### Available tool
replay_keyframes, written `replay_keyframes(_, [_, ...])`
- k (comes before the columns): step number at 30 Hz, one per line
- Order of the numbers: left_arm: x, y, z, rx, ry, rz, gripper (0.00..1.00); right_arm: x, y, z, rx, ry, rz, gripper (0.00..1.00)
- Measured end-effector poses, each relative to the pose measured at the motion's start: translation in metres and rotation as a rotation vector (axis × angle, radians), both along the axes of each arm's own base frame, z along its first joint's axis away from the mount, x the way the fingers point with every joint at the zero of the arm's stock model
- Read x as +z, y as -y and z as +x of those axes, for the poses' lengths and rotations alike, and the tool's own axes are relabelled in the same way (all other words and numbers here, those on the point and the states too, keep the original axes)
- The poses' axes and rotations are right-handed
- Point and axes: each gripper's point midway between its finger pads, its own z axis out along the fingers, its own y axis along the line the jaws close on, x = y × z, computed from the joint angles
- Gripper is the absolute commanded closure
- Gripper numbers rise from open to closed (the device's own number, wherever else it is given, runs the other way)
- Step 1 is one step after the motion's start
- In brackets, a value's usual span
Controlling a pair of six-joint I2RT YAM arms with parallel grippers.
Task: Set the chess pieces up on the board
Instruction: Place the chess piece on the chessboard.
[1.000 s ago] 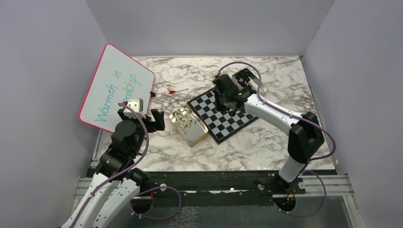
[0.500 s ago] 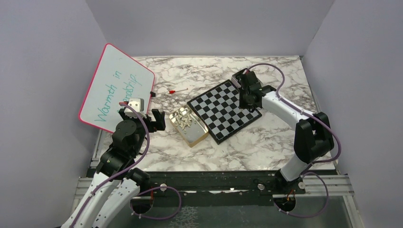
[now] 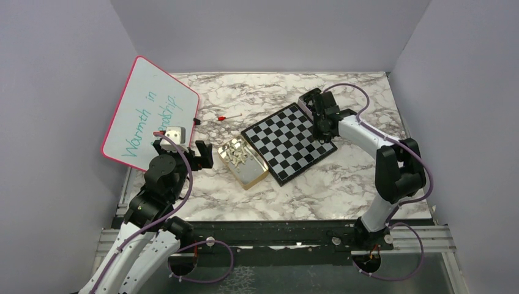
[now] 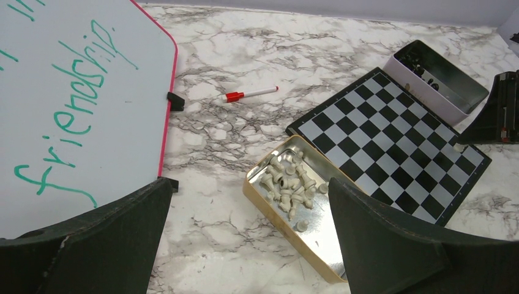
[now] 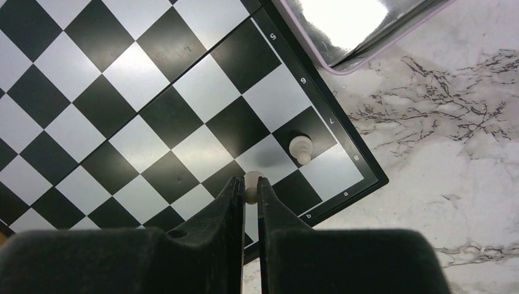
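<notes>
The board (image 3: 287, 142) lies tilted at mid-table. My right gripper (image 5: 248, 184) is shut on a pale chess piece (image 5: 251, 181) and holds it just over the board (image 5: 122, 73), near the corner marked a, b, 7 and 8. One square away, a second pale piece (image 5: 300, 148) stands on a black square. In the top view that gripper (image 3: 321, 125) is at the board's right corner. Several more pale pieces (image 4: 287, 184) lie heaped in a gold tin (image 4: 263, 202) left of the board (image 4: 392, 135). My left gripper (image 4: 248, 233) hangs open and empty, back from the tin.
A lavender tin (image 4: 437, 79) with black pieces sits at the board's far edge. A red-capped marker (image 4: 251, 94) lies on the marble behind the gold tin (image 3: 243, 160). A pink-framed whiteboard (image 3: 150, 113) leans at the left, beside my left gripper (image 3: 186, 153).
My right arm has swung from over the board's middle to its right corner, gripper staying shut. The left arm has not moved.
</notes>
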Motion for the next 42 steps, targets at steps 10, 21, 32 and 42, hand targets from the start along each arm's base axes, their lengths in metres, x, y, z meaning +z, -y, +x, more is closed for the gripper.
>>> replay_keyframes(10, [0.000, 0.002, 0.000, -0.008, 0.000, 0.000, 0.01, -0.015, 0.005, 0.000, -0.005, -0.036, -0.017, 0.85])
replay_keyframes(21, [0.000, 0.002, 0.000, -0.009, 0.000, 0.003, 0.01, -0.024, 0.007, 0.001, -0.001, -0.040, -0.023, 0.81])
replay_keyframes(32, [-0.004, 0.004, 0.003, -0.012, -0.017, 0.012, 0.01, -0.032, 0.009, -0.002, -0.003, -0.052, -0.025, 0.69])
replay_keyframes(42, [-0.008, 0.007, 0.005, -0.023, -0.030, 0.017, 0.01, -0.022, 0.006, -0.009, 0.012, -0.069, -0.001, 0.65])
